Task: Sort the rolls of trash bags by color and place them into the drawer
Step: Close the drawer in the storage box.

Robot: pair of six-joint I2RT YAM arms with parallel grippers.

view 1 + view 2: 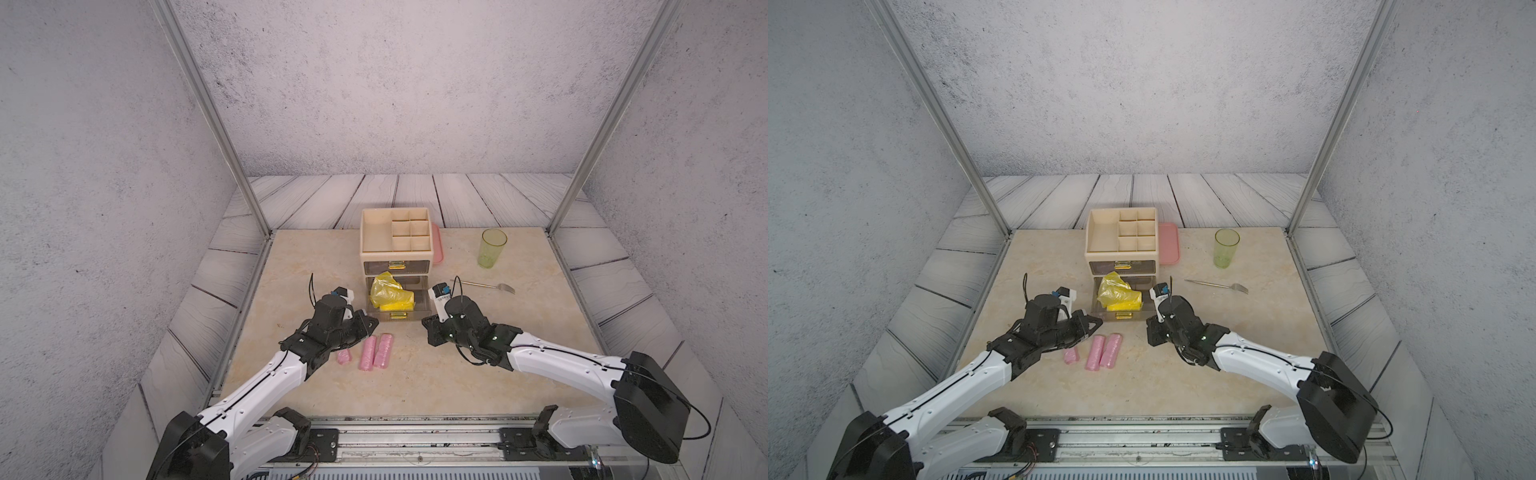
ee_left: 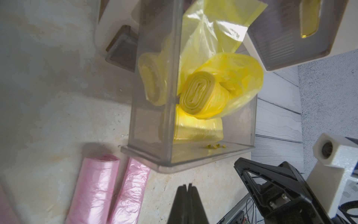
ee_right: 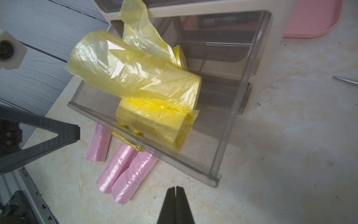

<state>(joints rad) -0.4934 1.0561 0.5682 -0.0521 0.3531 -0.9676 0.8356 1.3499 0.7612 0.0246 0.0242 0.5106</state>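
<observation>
The smoky lower drawer point(image 1: 422, 306) of the cream organizer stands pulled out. It holds yellow rolls of trash bags point(image 1: 392, 297), partly unrolled, also seen as yellow rolls point(image 3: 155, 124) in the right wrist view. Three pink rolls point(image 1: 383, 351) lie on the table just in front of the drawer, the leftmost pink roll point(image 1: 344, 356) half under my left arm. My left gripper point(image 1: 374, 322) is shut and empty by the drawer's front left corner. My right gripper point(image 1: 426, 323) is shut and empty by its front right corner. No purple rolls are in view.
The organizer's upper drawer point(image 1: 395, 266) is closed, and its top tray point(image 1: 376, 232) has open compartments. A pink tray point(image 1: 437, 245) lies flat at its right side. A green cup point(image 1: 493, 248) and a fork point(image 1: 490, 286) sit to the right.
</observation>
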